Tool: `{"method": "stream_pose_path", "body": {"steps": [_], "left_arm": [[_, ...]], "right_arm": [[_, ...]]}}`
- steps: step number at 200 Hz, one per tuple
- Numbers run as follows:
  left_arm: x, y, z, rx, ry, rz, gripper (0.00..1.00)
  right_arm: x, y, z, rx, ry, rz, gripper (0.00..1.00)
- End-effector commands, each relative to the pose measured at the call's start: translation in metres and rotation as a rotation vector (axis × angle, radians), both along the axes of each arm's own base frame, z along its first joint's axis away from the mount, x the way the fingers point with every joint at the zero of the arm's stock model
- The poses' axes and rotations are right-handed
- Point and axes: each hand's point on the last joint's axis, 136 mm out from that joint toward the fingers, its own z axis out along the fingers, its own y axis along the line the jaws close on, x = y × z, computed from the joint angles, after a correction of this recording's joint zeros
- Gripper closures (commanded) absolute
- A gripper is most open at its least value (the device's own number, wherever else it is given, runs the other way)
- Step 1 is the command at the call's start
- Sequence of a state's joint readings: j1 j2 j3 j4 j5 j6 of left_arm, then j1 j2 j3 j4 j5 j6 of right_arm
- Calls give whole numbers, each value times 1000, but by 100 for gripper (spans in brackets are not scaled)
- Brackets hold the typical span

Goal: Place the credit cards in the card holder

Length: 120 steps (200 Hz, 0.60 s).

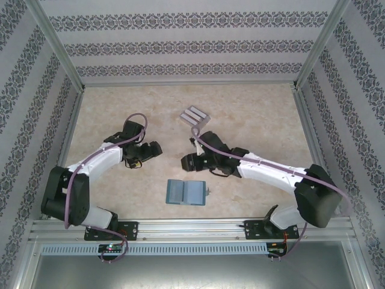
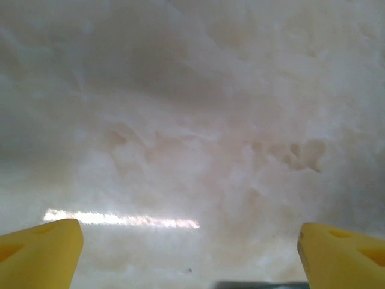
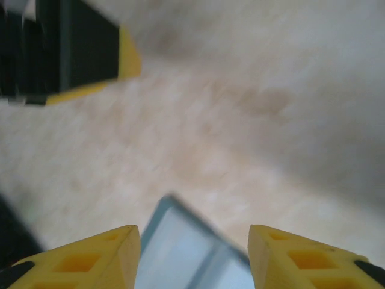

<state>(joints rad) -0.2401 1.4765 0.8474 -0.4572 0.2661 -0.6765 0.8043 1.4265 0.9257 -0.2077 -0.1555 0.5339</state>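
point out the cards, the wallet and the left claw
cards (image 1: pixel 194 115), top view, the middle card
wallet (image 1: pixel 186 192), top view, its middle
left claw (image 2: pixel 189 241), left wrist view, midway between its fingertips

Patterned wallpaper walls (image 1: pixel 192 45) enclose a beige marbled tabletop (image 1: pixel 252 120).

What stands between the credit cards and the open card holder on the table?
Seen from above, the right gripper and its wrist lie across the straight line from the credit cards to the card holder. No other object lies on the table between them.
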Motion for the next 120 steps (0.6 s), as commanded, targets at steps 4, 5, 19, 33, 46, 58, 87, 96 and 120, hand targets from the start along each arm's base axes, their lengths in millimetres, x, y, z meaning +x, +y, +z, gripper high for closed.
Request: {"method": "stream_pose_path", "body": {"steps": [4,5,19,33,46,58,87,96,120], "left_arm": [[24,2,-10,-4,-95,-23,3],[24,1,-10,-7,-101,-26,3],[31,-8,-15,-54,-175,-56,1],[34,-9,-20,-61,-229,-74,0],[34,-10,-21,-67,-249,-76,1],[35,-12,-19,-72,-274,-85,1],[30,-4,-18,-41,-299,-69,1],[30,-2,-14,-29,-311,-64,1],[30,8,-13,20,-329,-45,0]], "right_arm": [[53,-40,18,-246,-219,-75,45],[54,-40,18,-250,-224,-75,45],[81,-42,31,-295,-307,-81,40],[107,-43,38,-338,-366,-110,32],[129,-41,34,-362,-357,-98,29],[145,-37,28,-358,-290,-63,29],[172,-22,9,-310,-205,49,30],[180,-22,5,-360,-217,64,30],[191,-24,-13,-490,-205,147,30]]}}
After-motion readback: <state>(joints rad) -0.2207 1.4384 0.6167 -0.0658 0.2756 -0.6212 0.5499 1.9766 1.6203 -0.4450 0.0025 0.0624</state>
